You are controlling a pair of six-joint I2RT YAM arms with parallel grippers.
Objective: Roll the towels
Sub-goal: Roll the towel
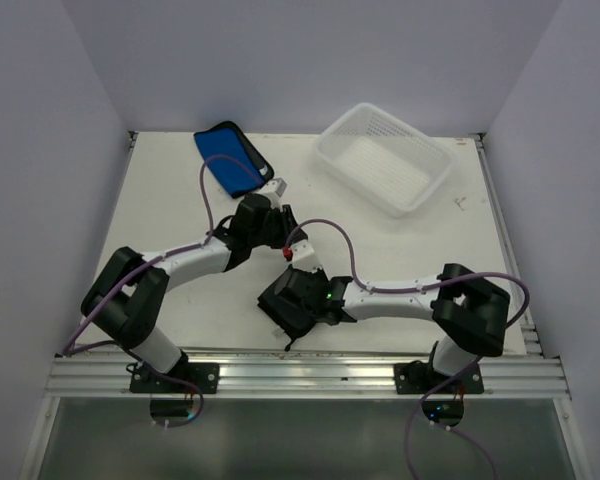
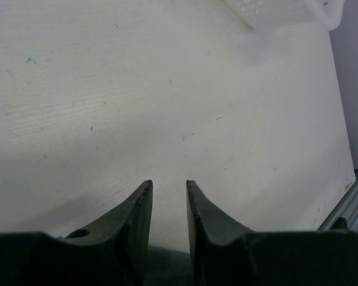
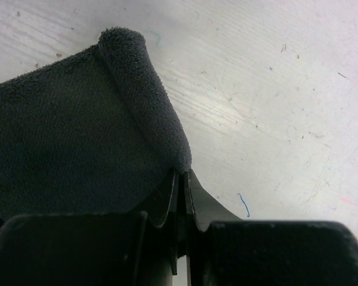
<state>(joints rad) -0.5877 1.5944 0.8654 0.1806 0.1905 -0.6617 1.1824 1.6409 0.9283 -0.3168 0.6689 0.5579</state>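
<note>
Between the fingers of my right end effector (image 3: 182,179), clamped shut, is an edge of the dark towel (image 3: 65,137); my left end effector (image 2: 169,190) stands slightly apart, empty, blue towel (image 1: 230,158) just beyond.

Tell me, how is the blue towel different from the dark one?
The blue towel is bright blue with black edging; the dark towel looks almost black. The blue towel lies loose at the far side; the dark towel sits at the near side, pinched by the right gripper. Both rest on the table.
</note>
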